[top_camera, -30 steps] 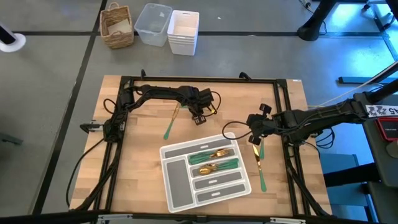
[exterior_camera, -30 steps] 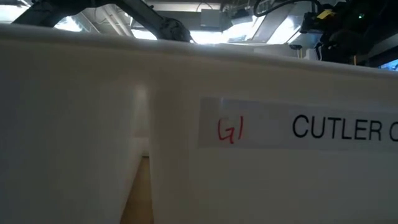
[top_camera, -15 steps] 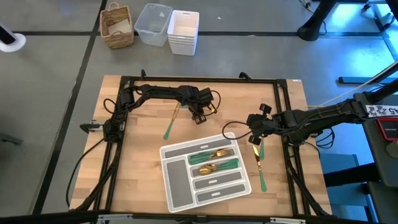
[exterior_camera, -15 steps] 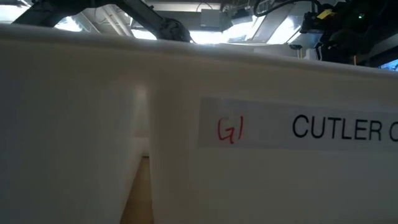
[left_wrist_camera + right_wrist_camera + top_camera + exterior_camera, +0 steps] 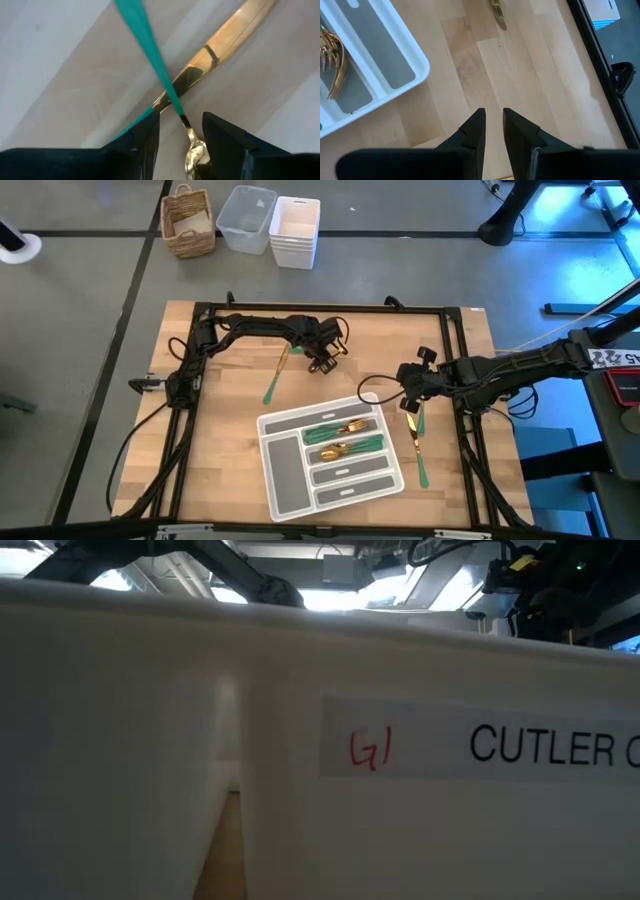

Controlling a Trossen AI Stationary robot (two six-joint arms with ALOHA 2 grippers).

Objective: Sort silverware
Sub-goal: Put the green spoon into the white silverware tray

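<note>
Lying in the lower middle of the high view, the grey tray [image 5: 285, 464] holds several pieces of the silverware [image 5: 345, 437] in two of its compartments, while one green-handled piece [image 5: 274, 377] lies on the wooden table [image 5: 230, 450] up and left of it and a gold knife [image 5: 412, 432] with another green-handled piece [image 5: 421, 448] lies to its right. The left gripper [image 5: 327, 356], in the upper middle of the frame, is open over a thin gold utensil [image 5: 192, 145], whose green handle [image 5: 142, 37] runs away from the fingers. The right gripper [image 5: 409, 384], right of center near the tray's corner, has its fingers [image 5: 470, 135] narrow, almost together, with nothing between them.
</note>
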